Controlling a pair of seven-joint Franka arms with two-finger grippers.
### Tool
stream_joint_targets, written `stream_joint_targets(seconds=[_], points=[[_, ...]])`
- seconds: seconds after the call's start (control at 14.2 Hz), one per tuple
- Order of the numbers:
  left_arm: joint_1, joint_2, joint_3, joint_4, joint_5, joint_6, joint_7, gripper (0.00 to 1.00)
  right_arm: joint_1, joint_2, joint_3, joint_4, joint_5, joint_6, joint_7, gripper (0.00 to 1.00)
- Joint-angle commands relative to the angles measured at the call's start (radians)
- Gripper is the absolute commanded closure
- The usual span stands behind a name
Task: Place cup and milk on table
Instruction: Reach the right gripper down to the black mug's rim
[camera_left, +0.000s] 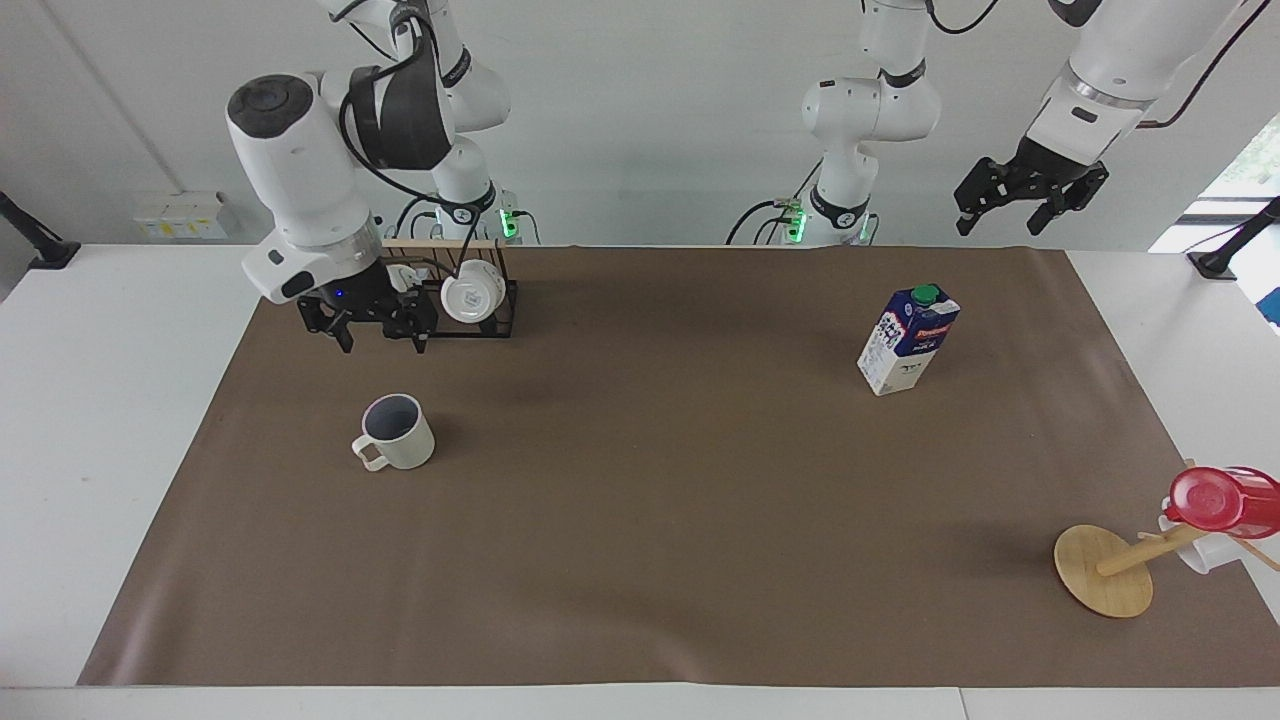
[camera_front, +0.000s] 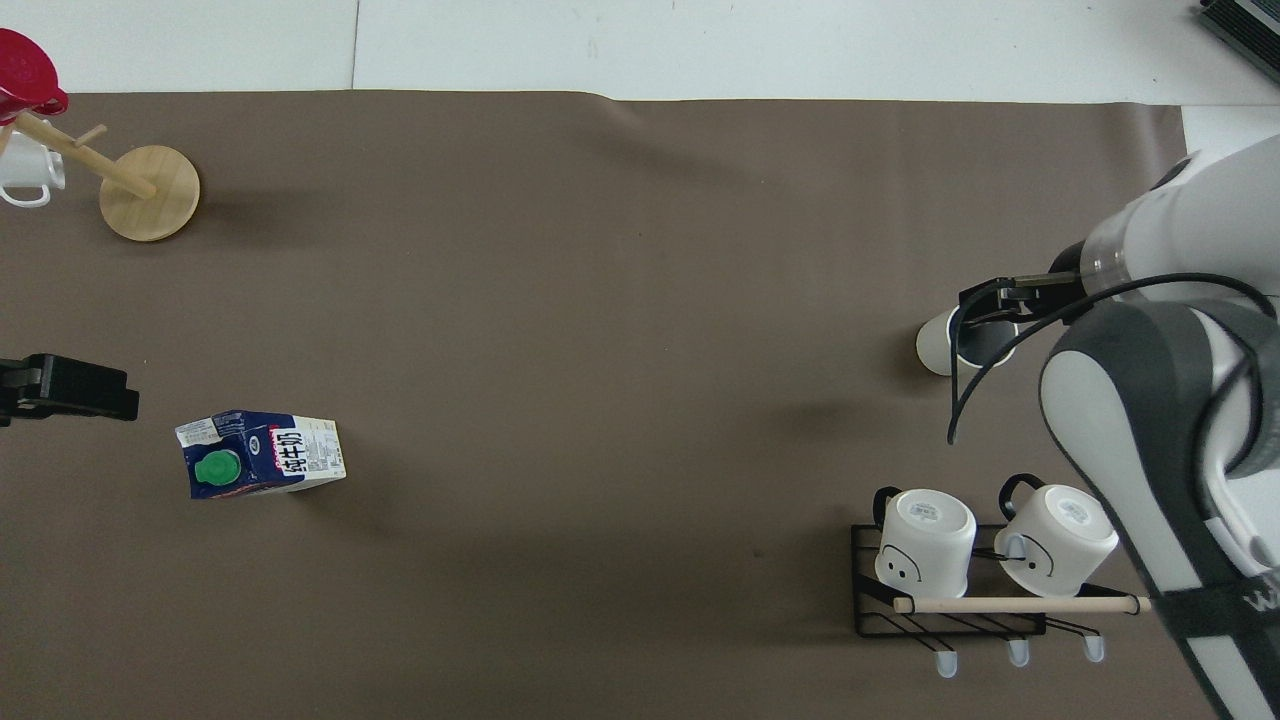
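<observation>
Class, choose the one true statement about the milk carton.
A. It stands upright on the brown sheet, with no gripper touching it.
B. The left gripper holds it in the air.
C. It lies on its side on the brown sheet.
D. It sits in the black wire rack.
A: the milk carton stands upright on the brown sheet, green cap up, while the left gripper hangs open, high and apart from it.

Overhead: right gripper (camera_front: 985, 305) over cup (camera_front: 935, 345); milk (camera_front: 262, 455) upright twd left arm's end; left gripper (camera_front: 70, 388) alongside.
</observation>
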Motion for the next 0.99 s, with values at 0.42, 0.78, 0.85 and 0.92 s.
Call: stream_joint_targets(seconds=[0.42, 0.78, 0.85, 0.92], points=[[0.021, 0.011, -0.011, 0.022, -0.013, -0.008, 0.006, 0.00, 0.008, 0.068, 0.000, -0.111, 0.011, 0.194, -0.046, 0.00], [0.025, 0.009, -0.011, 0.023, -0.013, -0.007, 0.003, 0.00, -0.009, 0.113, -0.002, -0.170, 0.011, 0.297, -0.080, 0.00], [0.025, 0.009, -0.011, 0.023, -0.013, -0.007, 0.001, 0.00, -0.009, 0.116, 0.000, -0.185, 0.011, 0.311, -0.080, 0.00], [0.025, 0.009, -0.011, 0.022, -0.013, -0.007, 0.003, 0.00, -0.009, 0.125, -0.002, -0.194, 0.011, 0.326, -0.080, 0.00]])
